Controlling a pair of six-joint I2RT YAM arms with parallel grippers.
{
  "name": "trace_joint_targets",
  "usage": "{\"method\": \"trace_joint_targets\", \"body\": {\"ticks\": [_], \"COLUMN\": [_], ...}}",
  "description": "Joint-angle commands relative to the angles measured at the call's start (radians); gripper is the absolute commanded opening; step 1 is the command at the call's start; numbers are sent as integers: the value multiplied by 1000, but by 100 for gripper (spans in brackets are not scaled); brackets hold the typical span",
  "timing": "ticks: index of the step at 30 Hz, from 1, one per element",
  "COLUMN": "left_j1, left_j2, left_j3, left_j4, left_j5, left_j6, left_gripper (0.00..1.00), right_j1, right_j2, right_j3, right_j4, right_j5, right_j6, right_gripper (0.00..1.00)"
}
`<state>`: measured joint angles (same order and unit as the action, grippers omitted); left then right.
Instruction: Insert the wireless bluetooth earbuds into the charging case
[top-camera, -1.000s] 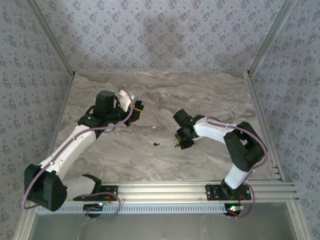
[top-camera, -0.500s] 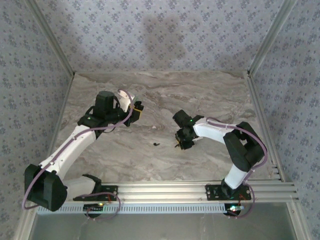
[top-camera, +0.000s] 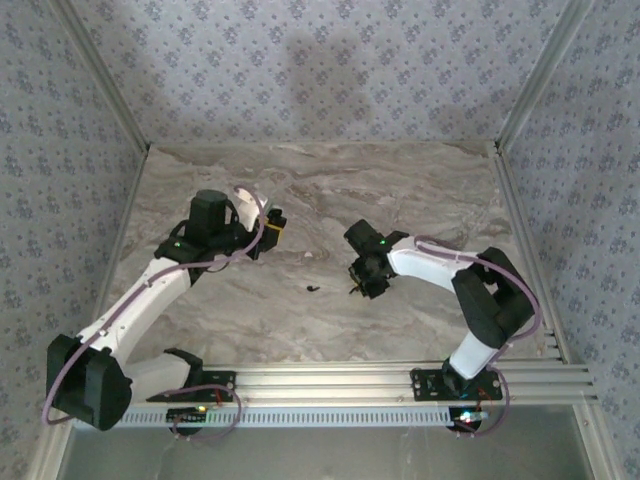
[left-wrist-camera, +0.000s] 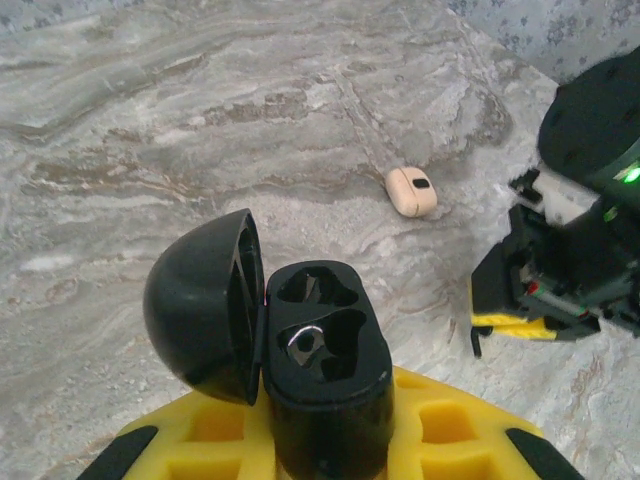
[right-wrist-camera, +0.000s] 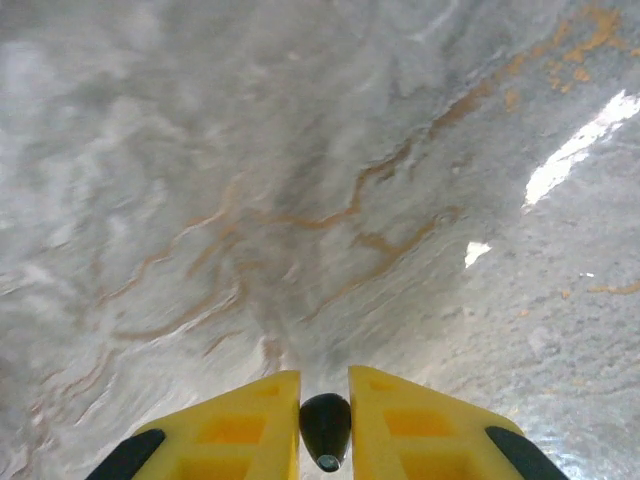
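At the table, the right gripper pinches one earbud; the left gripper squeezes the open, empty-looking case; another earbud lies loose.

From above, the black speck on the tabletop is too small to name, and what the right hand grips is hidden beneath it. In the right wrist view the bottom edge cuts off both yellow fingers; the tabletop beyond is blurred. In the left wrist view the base of the charging case is hidden between the fingers of the left hand, and the glinting piece in one socket cannot be identified.
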<state>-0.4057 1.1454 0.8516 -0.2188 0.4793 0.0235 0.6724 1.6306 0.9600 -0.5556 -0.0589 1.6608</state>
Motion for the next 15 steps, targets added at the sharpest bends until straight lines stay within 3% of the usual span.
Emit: {"method": "trace_joint_targets", "body": {"ticks": [1,15], "left_j1": [-1,-71], "left_j2": [-31,11], "left_j3": [-61,-114], "left_j4": [112,230], "left_j5": [54,168], "left_j6": [-50,22], "left_gripper": [13,14], "right_j1": [4,10], "right_j2": [-81,-316], "right_j3": [17,10], "right_j4": [-15,124], "right_j5": [92,183], "right_j6": [-125,-552], "right_gripper": [20,19]}}
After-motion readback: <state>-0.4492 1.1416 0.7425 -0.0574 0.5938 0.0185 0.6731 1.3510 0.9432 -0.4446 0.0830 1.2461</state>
